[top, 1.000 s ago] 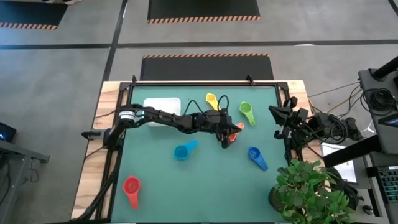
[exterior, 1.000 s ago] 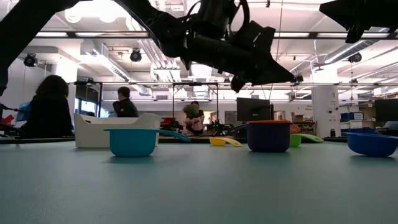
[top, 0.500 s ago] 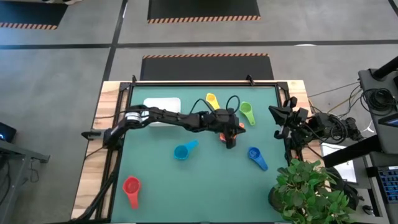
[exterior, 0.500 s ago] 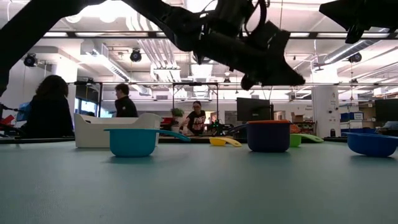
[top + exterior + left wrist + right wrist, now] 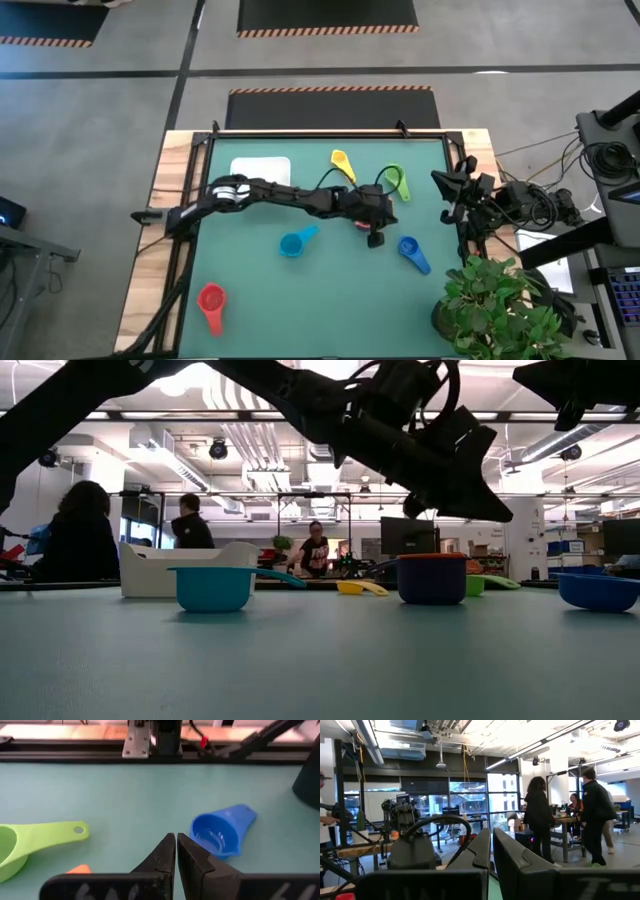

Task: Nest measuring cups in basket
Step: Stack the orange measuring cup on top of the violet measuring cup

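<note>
My left gripper [image 5: 375,238] [image 5: 176,845] hangs shut above the mat's middle right, clear of everything, between the green cup [image 5: 30,840] and the dark blue cup [image 5: 220,832]. A dark cup with an orange one nested in it [image 5: 432,580] stands on the mat below the arm; from above only an orange bit [image 5: 360,222] shows. Yellow [image 5: 340,162], green [image 5: 398,185], light blue [image 5: 296,241], dark blue [image 5: 410,250] and red [image 5: 211,300] cups lie apart on the mat. The white basket [image 5: 262,170] stands at the far left. My right gripper [image 5: 491,850] waits shut at the table's right edge.
A potted plant [image 5: 500,310] stands at the near right corner. The left arm's cable loops over the green cup. People sit and stand in the room beyond the table. Open mat lies along the near edge between the red cup and the plant.
My left gripper has gone toward the table's right edge and a little toward the near edge, off the orange cup and toward the dark blue cup, staying shut and tipping somewhat more steeply downward. No cup has moved.
</note>
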{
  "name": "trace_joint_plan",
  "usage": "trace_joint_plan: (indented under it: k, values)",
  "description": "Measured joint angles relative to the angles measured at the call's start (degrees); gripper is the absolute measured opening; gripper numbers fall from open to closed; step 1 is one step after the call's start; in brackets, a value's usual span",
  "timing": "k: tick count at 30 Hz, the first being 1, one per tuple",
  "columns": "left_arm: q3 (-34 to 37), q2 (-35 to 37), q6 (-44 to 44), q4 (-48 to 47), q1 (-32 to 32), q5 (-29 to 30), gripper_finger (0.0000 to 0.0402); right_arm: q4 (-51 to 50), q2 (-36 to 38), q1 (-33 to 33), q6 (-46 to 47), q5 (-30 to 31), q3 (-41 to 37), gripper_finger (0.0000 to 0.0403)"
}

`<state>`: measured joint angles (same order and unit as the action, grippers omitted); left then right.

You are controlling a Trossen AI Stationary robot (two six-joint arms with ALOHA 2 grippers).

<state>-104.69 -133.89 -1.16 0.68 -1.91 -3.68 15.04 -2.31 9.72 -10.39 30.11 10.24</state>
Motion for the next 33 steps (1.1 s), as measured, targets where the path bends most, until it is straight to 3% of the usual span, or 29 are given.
trace_joint_plan:
  k: [6,15,20,33]
  values:
    - [-7.0,-3.1,-8.1,-10.2,-1.1,1.2,0.0000,0.0,0.0,0.0,0.0,0.0,0.0,0.0009]
    - [-30.6,-14.1,-11.7,-33.7,-1.2,2.5,0.0000,0.2,0.0,0.0,-0.1,0.0,0.0,0.0009]
    - [-24.5,-13.3,-10.9,-30.4,-1.5,7.0,0.0000,-0.3,-0.2,0.0,0.2,0.0,0.0,0.0009]
    - [-27.4,-13.2,-10.8,-32.8,-0.9,7.5,0.0000,-0.9,-0.4,0.0,0.3,0.0,0.0,0.0009]
